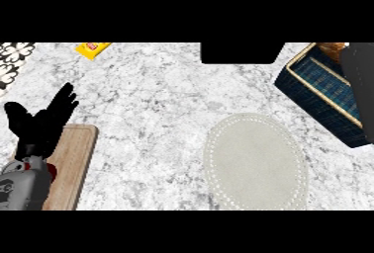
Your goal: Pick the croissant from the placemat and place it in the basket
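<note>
Grey and close to the lens, the left forearm (18, 190) rises from the lower left edge and ends in the black left hand (40, 123), whose fingers are straight and spread, pointing up and to the right, holding nothing; it rests over the upper end of a wooden cutting board (73, 168) that lies along the left side. White-and-grey marble counter (161, 99) fills almost the whole view. On it, right of centre, lies the oval pale placemat (256, 163) with a dotted border, its surface bare. At the upper right stands the dark blue basket (321, 96) with a tan rim, set at an angle, and partly cut off by a dark grey arm-like shape (359, 84) that crosses it along the right edge. Inside the basket's top corner, a small golden-brown piece shows, which appears to be the croissant (332, 48), half hidden by that dark shape. The right hand's fingers cannot be made out. A black rectangular object (241, 52) sits at the top centre, and a small yellow packet (93, 48) lies at the top left, near a patterned black-and-white patch (13, 62) in the corner.
</note>
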Available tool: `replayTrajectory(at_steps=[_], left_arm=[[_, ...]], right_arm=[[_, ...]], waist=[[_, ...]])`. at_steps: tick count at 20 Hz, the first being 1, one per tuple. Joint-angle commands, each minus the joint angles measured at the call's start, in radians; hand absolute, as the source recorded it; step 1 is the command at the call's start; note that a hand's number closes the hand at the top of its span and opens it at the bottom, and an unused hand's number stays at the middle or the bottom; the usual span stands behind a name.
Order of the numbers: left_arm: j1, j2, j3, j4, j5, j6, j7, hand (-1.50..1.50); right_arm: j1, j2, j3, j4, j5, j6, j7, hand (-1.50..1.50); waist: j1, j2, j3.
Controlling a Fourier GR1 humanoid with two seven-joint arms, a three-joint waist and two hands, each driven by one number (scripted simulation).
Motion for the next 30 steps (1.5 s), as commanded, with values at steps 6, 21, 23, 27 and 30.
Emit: replayTrajectory(at_steps=[6,21,23,27,30], left_arm=[[0.001,0.004,0.004,-0.042,0.013,-0.017,0.031,0.0],[0.061,0.04,0.056,-0.045,0.031,-0.034,0.007,0.0],[0.09,0.025,0.045,-0.017,-0.007,-0.01,-0.031,0.0],[0.059,0.015,0.034,-0.04,0.003,-0.007,0.01,0.0],[0.049,-0.016,0.025,-0.037,-0.005,0.024,0.011,0.0]], right_arm=[[0.048,-0.008,-0.06,0.004,-0.066,-0.07,-0.121,-1.5],[0.313,-0.076,-0.298,-0.518,-0.22,-0.182,-0.06,-1.5],[0.445,-0.065,-0.312,-0.661,-0.276,-0.106,-0.041,-1.5],[0.628,-0.064,-0.33,-0.904,-0.395,0.051,0.008,-1.5],[0.744,-0.122,-0.397,-1.062,-0.517,0.165,0.031,-1.5]], waist=[[0.01,0.0,0.0],[-0.035,-0.016,0.0],[-0.066,-0.022,0.0],[-0.057,-0.018,0.0],[-0.062,-0.017,0.0]])
